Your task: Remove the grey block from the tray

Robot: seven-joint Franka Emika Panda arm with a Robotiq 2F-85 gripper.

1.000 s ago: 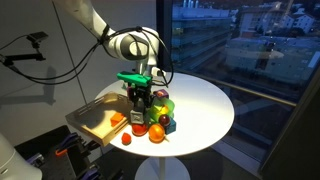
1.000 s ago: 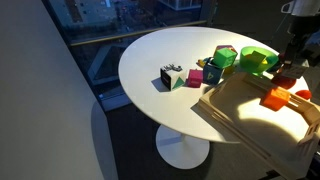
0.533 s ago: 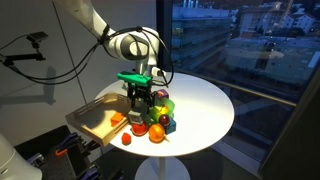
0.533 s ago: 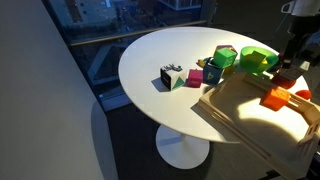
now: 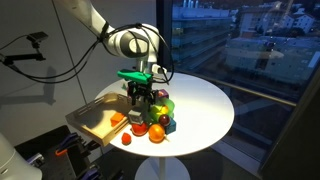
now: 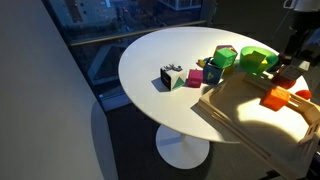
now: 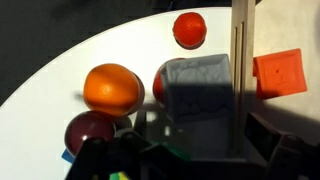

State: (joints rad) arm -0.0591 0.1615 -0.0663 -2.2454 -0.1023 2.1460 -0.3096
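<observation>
- Off the left finger sit a dark red ball (image 7: 90, 132) and an orange ball (image 7: 112, 88), crowding that side. I reckon any sideways carry is best kept clear of them.
- Between the fingers of the gripper (image 7: 190, 150), just ahead of them, is the grey block (image 7: 197, 92). It is embossed, matt and soft-cornered, its near half in shadow. The fingers are wide open, not clamped on it.
- Toward the right finger, the rim of the tray (image 7: 240, 50) runs right beside the block. A straight lift before crossing should avoid snagging.
- Beyond the right finger, an orange block (image 7: 278, 73) lies inside the tray.
</observation>
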